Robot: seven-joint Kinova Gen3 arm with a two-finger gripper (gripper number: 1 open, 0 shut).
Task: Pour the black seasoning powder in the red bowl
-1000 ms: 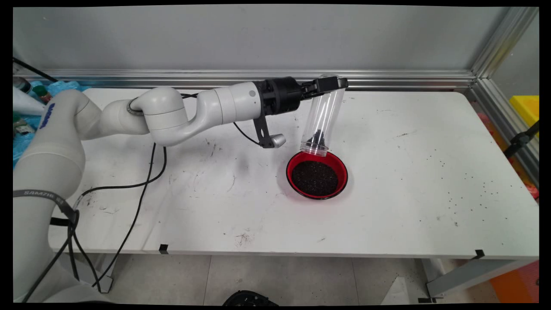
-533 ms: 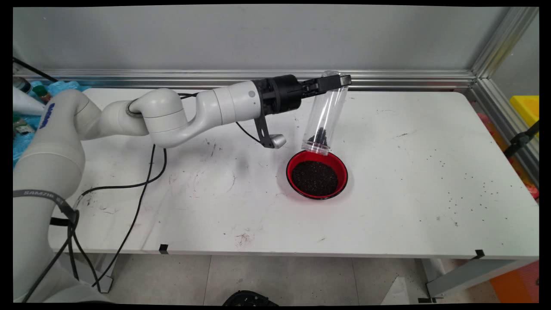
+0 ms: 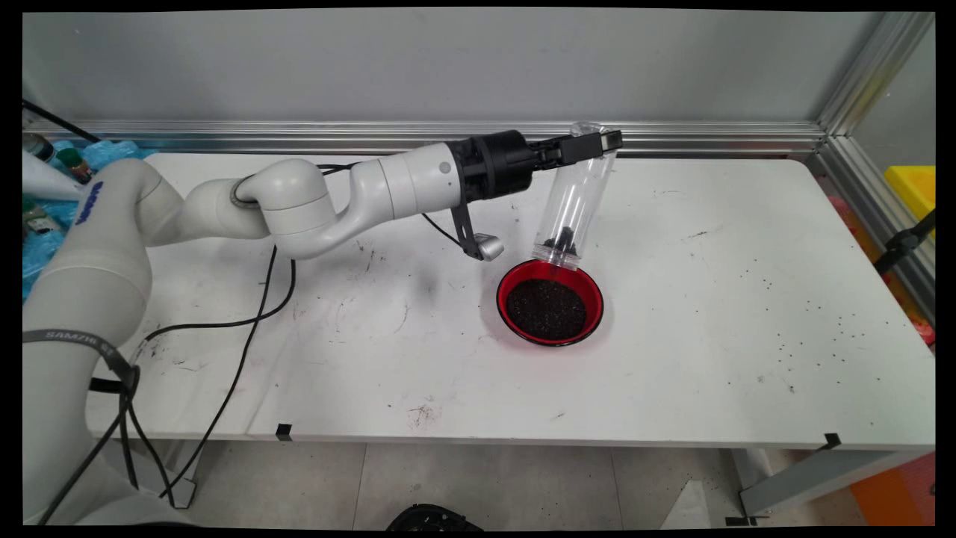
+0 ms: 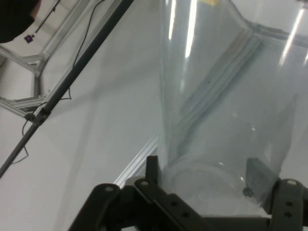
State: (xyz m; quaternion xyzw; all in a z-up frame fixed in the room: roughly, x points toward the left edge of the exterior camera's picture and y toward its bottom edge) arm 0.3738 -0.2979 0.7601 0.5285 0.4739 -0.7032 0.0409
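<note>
Arm stretched level across table. Gripper (image 3: 590, 142) clamped on base of clear jar (image 3: 571, 198), tipped mouth-down just over red bowl (image 3: 500, 299) of dark grains.

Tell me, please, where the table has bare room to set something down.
Widest: right of the red bowl up to the table edge, with loose grains only. Also the near strip in front of the bowl. Crowded: over the bowl, where the gripper holds the clear jar tilted; left, arm and cable.

Robotics lab bench: scuffed white surface (image 3: 672, 359), aluminium-profile frame (image 3: 859, 97) and plain grey wall (image 3: 448, 67) behind the fingers, cabled white arm (image 3: 299, 202), tiled floor (image 3: 485, 486).
</note>
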